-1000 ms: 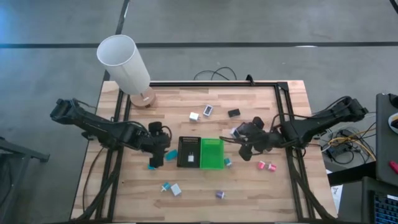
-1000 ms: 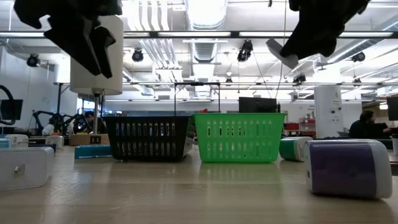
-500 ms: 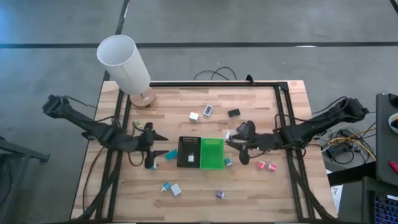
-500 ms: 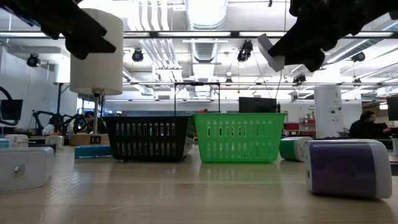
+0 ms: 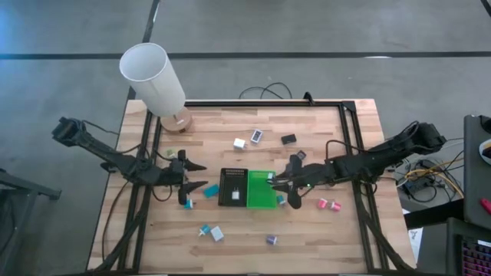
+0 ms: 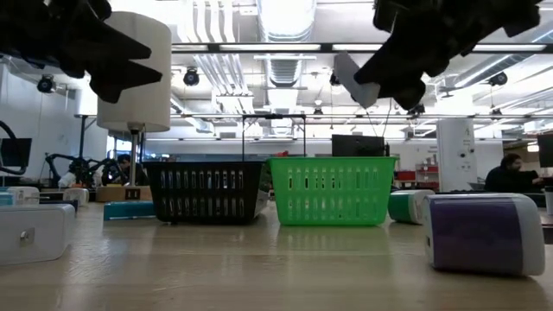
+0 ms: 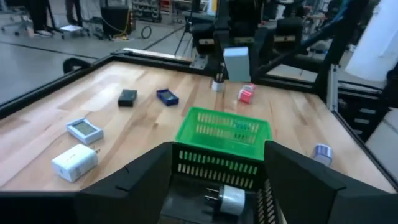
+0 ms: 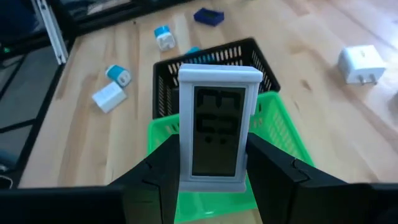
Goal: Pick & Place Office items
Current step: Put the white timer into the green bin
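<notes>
My right gripper (image 5: 278, 181) is shut on a small white digital clock (image 8: 217, 130) and hovers over the green tray (image 5: 259, 190) near its right rim. My left gripper (image 5: 201, 175) is open in the air left of the black tray (image 5: 232, 186), fingers pointing at it. A white plug piece (image 7: 224, 199) lies in the black tray. Loose small items rest on the table: a white cube (image 5: 240, 143), a black piece (image 5: 288, 139), pink pieces (image 5: 327, 204), a purple one (image 5: 271, 240) and teal ones (image 5: 205, 230). My right gripper pinches the clock between its two fingers, one on each long side edge (image 8: 181, 149), along the lower half of the case. The fingers reach in from the table's right, slanting a little downward. The clock is lifted clear above the green tray (image 8: 280, 134), its display facing the wrist.
A tall white cylinder lamp (image 5: 153, 77) stands at the table's far left corner. A black frame rail (image 5: 261, 103) runs along the far and right edges. A large purple-faced piece (image 6: 484, 233) lies close in the low view. Bare wood shows along the near edge.
My right gripper has carried the clock toward the table's left, from beside the black piece to above the green tray. My left gripper has tipped from pointing down to nearly level and has risen a little.
</notes>
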`<state>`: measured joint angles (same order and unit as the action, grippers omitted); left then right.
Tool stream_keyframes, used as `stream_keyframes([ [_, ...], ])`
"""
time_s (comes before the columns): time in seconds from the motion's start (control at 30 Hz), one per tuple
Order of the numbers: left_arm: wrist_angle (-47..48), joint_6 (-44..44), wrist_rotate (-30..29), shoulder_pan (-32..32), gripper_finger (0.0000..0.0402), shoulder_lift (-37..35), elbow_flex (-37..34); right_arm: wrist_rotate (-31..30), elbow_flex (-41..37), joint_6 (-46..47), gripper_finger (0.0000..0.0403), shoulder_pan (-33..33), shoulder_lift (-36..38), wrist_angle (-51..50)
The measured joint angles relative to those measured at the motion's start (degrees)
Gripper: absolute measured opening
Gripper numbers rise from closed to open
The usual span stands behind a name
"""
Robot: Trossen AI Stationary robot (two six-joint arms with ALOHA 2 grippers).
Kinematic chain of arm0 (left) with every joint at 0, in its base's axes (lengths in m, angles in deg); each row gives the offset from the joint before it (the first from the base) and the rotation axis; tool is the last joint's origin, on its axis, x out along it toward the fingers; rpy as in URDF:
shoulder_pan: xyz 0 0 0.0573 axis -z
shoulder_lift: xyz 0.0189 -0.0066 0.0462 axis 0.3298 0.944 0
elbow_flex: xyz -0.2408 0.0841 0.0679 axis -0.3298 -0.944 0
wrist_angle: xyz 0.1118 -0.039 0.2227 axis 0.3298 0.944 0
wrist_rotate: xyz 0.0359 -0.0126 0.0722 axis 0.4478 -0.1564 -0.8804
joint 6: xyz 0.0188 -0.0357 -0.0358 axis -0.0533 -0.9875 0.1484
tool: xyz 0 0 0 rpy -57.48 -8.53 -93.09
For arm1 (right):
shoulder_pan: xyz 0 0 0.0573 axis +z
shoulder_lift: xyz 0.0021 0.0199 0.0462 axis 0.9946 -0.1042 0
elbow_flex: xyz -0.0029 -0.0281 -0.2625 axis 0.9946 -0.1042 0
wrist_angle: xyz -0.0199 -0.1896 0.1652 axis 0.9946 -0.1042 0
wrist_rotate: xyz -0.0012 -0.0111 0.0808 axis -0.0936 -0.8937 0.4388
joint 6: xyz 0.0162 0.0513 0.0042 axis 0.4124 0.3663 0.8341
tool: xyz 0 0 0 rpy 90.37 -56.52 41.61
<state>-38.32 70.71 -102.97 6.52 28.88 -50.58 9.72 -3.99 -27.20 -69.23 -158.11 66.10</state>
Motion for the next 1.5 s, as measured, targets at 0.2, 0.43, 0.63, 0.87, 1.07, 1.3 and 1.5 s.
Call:
stream_keyframes([
  [0.2, 0.03, 0.67, -0.07, 0.0, 0.0261, -0.46, 0.35, 2.03, 6.24, 1.94, 0.0143, -1.94, -5.31, -8.38],
  [0.43, -0.01, 0.87, 0.15, 0.02, 0.0261, -0.74, 0.35, 5.22, 13.39, 3.78, 0.0143, -3.76, -12.3, -16.58],
  [0.63, -0.02, 0.83, 0.29, 0.02, 0.0261, -0.82, 0.35, 8.2, 20.71, 4.2, 0.0143, -4.76, -18.92, -20.14],
  [0.87, -0.01, 0.53, 0.31, 0.02, 0.0261, -0.85, 0.35, 8.22, 30.0, 4.11, 0.0143, -5.42, -25.79, -33.14],
  [1.07, 0.06, 0.19, 0.65, 0.07, 0.0261, -0.85, 0.26, 8.22, 32.7, 4.05, 0.0143, -6.26, -29.9, -36.41],
  [1.3, 0.19, 0.18, 0.74, 0.07, 0.0261, -0.85, 0.26, 8.25, 32.66, 3.98, 0.0143, -6.58, -32.76, -36.49],
  [1.5, 0.19, 0.17, 0.73, 0.07, 0.0261, -0.85, 0.26, 8.21, 32.64, 3.96, 0.0143, -6.61, -32.9, -36.29],
])
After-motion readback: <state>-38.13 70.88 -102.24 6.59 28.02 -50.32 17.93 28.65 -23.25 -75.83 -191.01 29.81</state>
